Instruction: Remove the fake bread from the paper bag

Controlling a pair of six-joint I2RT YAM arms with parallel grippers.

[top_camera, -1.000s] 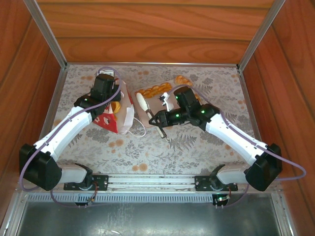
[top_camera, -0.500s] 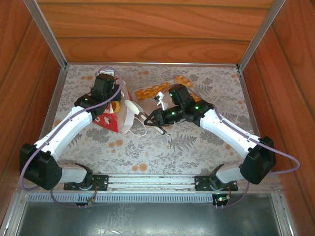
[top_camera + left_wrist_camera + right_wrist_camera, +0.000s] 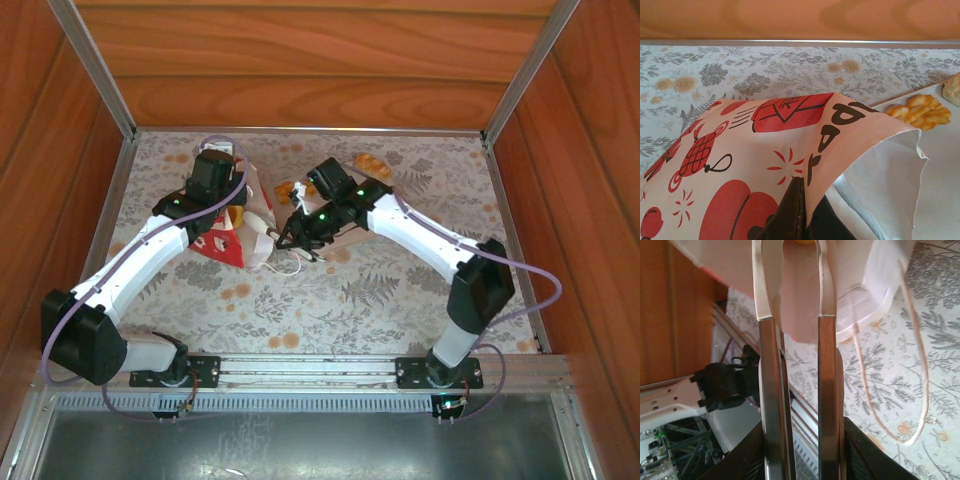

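The paper bag [image 3: 218,246], white with red patterns, lies tilted at the left with its mouth facing right. My left gripper [image 3: 231,212] is shut on the bag's upper wall; in the left wrist view the dark fingers [image 3: 796,212] pinch the printed paper [image 3: 740,150]. My right gripper [image 3: 284,233] holds long white-tipped tongs that reach into the bag's mouth, their tips parted. A sliver of orange fake bread [image 3: 804,241] shows between them at the frame's top edge; contact cannot be told. Orange bread [image 3: 237,216] shows inside the bag. More pieces [image 3: 371,162] lie on the beige tray [image 3: 348,240].
A braided piece [image 3: 921,108] and a pale bun [image 3: 954,88] rest on the tray [image 3: 940,165] just right of the bag. The bag's cord handle [image 3: 920,370] loops loose over the floral tablecloth [image 3: 380,290]. Wooden walls enclose the table on three sides.
My right arm has swung left from in front of the tray to the bag, and the tips of the tongs it holds have entered the bag's mouth. The left gripper has kept its hold.
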